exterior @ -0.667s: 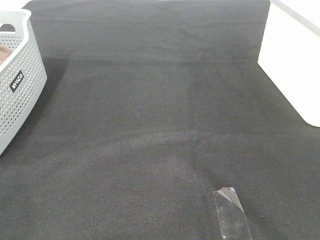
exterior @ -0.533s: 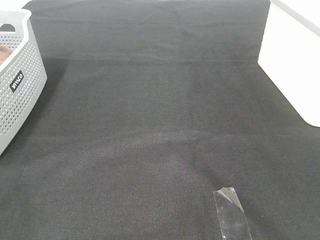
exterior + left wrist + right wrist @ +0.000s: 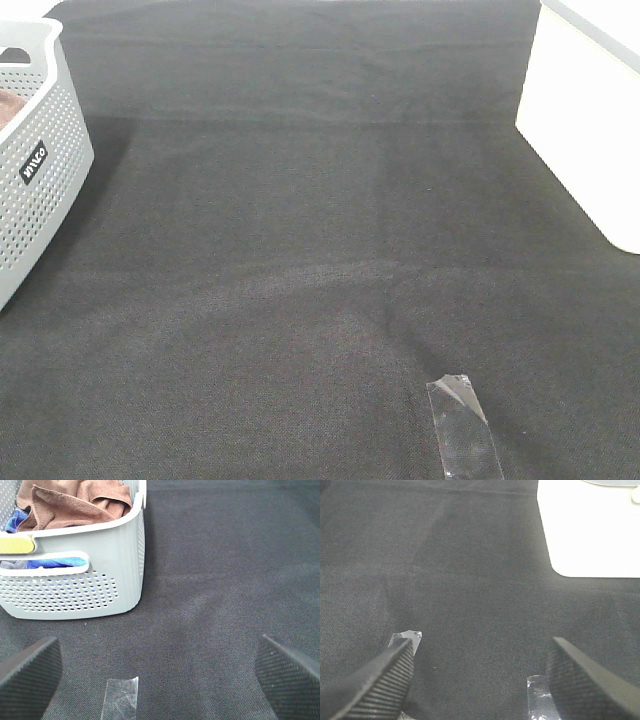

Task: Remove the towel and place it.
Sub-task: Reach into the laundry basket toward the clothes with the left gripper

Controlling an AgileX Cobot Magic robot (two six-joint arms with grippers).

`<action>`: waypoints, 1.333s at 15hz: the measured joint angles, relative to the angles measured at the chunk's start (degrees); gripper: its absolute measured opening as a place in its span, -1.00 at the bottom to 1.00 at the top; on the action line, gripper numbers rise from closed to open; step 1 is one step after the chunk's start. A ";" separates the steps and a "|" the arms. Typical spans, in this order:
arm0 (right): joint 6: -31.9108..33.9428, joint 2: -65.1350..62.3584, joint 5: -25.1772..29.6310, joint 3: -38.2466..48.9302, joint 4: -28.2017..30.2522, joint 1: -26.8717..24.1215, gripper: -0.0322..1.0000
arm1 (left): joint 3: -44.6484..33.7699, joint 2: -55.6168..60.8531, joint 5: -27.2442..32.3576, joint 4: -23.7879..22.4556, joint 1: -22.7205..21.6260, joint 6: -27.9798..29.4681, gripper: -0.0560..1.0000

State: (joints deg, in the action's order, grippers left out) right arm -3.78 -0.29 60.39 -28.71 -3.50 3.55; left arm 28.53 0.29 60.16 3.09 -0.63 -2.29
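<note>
Text I see: one item | on: black label (image 3: 34, 163), side wall of grey basket (image 3: 45, 110) | reading: white capitals, too small for me to read reliably

The dark cloth (image 3: 300, 250) all around is woven, matt and slightly coarse. The basket (image 3: 75, 592) is pale grey perforated plastic, smooth. Inside it, the towel (image 3: 75, 502) looks plush and soft. The clear tape (image 3: 463, 425) shines glossy. The right gripper (image 3: 482, 645) shows ribbed matt black pads (image 3: 375, 685).
</note>
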 joint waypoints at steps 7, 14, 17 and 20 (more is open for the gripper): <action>0.00 0.00 0.00 0.00 0.00 0.00 0.38 | 0.00 0.00 0.00 0.40 0.00 0.00 0.98; 0.00 0.00 0.00 0.00 0.00 0.00 0.38 | 0.00 0.00 0.00 0.40 0.00 0.00 0.98; 0.00 0.00 0.00 0.00 0.00 0.00 0.38 | 0.00 0.00 0.00 0.40 0.00 0.00 0.98; 0.00 0.00 0.00 0.00 0.00 0.00 0.38 | 0.00 0.00 0.00 0.40 0.00 0.00 0.98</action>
State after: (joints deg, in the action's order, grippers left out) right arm -3.78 -0.29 60.39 -28.71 -3.50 3.55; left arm 28.53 0.29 60.16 3.50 -0.63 -2.29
